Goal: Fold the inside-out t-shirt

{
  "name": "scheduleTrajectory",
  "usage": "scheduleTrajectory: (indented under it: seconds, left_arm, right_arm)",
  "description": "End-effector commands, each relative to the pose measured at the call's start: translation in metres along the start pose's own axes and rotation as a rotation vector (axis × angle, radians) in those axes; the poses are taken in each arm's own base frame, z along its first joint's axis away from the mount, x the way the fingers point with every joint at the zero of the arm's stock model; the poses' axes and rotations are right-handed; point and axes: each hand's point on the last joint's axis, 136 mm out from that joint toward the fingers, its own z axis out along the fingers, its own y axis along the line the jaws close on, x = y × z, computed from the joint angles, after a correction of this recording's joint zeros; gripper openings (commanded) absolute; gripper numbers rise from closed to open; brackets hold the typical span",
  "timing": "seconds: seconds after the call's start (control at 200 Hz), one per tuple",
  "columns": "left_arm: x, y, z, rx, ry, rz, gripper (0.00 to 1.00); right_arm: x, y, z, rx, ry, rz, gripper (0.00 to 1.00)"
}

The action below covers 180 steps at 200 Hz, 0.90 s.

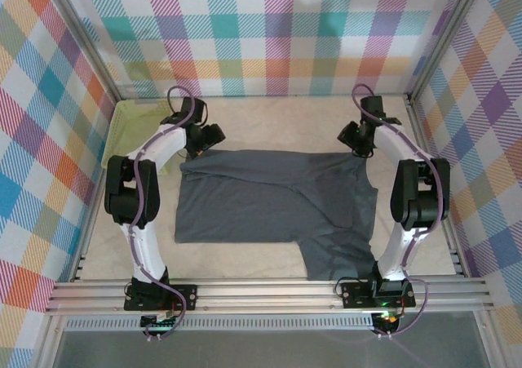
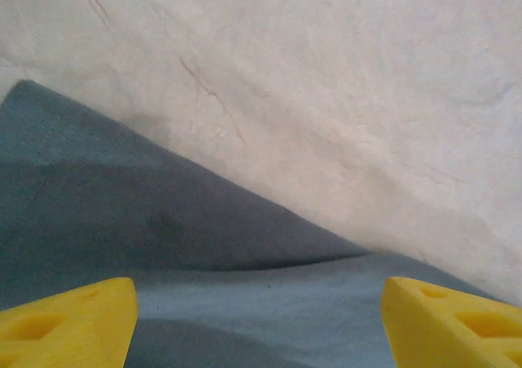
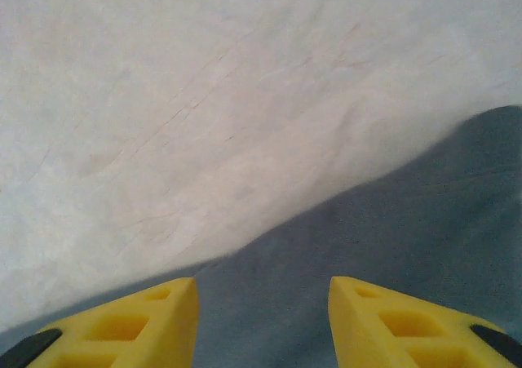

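The left arm reaches to the far left corner of the inside-out t-shirt. The left jaws stand wide apart, their yellow fingers poised over grey cloth and clamped on nothing. The t-shirt lies spread flat on the cream surface between the two arms, with a flap of cloth reaching toward the near edge on the right. The right arm reaches to the far right corner. The right jaws also stand apart, though less widely, their fingers above the shirt's edge and gripping nothing.
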Motion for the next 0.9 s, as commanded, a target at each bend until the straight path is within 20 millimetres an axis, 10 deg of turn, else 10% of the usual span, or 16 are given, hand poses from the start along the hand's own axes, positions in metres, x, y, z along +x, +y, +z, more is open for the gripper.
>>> scheduleTrajectory:
  seconds: [0.0,0.33,0.69,0.895]
  left_arm:
    - [0.031,0.019,0.03,-0.069,0.11,-0.021,0.78]
    - [0.054,0.023,0.058,-0.078,0.147,-0.07,0.79]
    - [0.025,-0.02,0.077,-0.024,0.124,-0.079,0.87]
    - [-0.004,-0.041,0.044,-0.007,0.059,-0.038,0.91]
  right_arm:
    - [0.026,-0.021,0.031,0.061,0.119,0.039,0.47]
    - [-0.003,-0.064,0.064,0.137,0.14,0.209,0.47]
    - [-0.083,-0.05,0.092,0.063,0.073,0.223,0.46]
    - [-0.118,-0.017,0.051,-0.005,0.011,0.125,0.48]
